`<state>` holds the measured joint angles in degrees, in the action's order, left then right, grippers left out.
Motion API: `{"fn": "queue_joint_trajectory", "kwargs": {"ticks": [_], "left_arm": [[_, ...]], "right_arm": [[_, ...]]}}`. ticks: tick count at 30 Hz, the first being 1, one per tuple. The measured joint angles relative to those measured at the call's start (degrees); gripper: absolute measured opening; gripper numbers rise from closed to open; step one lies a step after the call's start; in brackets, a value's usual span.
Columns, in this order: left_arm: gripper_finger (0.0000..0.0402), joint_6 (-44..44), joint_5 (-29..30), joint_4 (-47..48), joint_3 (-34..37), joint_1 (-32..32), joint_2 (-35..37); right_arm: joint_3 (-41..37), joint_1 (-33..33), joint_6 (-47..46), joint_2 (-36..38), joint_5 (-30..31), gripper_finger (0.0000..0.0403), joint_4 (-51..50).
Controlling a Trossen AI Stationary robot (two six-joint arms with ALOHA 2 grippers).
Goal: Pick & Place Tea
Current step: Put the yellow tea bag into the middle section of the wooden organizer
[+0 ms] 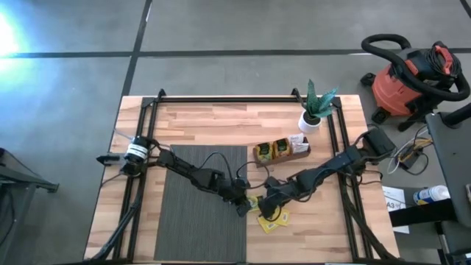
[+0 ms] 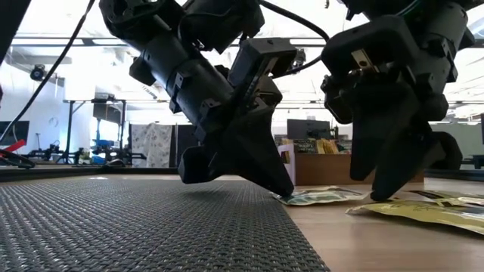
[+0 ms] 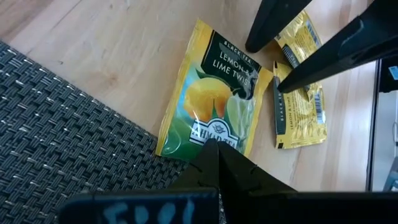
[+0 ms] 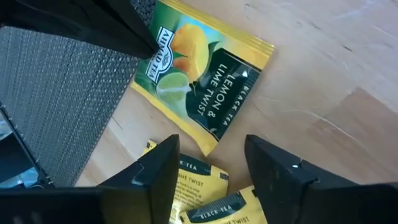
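Wooden worktop [image 1: 221, 118] carries a dark woven mat [image 1: 199, 213]. At the mat's 3 o'clock edge lie yellow tea sachets [image 3: 211, 99]. Left hand [image 3: 214, 149] is closed, its tip pressing one sachet's edge, likely to pin it. Right hand [image 4: 208, 162] hangs open over the others, ready to pinch.

We see a mat [image 1: 200, 199] lying on the tabletop [image 1: 221, 121]. Tea bags [image 1: 274, 221] lie just right of the mat. A tray [image 1: 281, 151] sits behind them, a plant [image 1: 313, 110] behind the tray.
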<state>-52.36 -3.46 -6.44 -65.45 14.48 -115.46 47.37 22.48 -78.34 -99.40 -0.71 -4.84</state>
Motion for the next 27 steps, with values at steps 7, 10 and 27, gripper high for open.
{"fn": "queue_joint_trajectory", "kwargs": {"ticks": [7,10,27], "left_arm": [[0.0,-0.7,0.0,-0.6,0.0,0.0,-0.4],[0.0,-0.8,0.0,-0.7,0.0,0.0,-0.4],[0.0,-0.7,0.0,-1.7,0.1,0.0,0.4]], "right_arm": [[0.0,-0.6,-0.2,-2.5,0.7,0.0181,4.5],[0.0,-0.7,-0.2,-2.9,1.2,0.0172,5.1],[-0.1,-1.0,0.5,-2.4,3.8,0.0015,2.2]]}}
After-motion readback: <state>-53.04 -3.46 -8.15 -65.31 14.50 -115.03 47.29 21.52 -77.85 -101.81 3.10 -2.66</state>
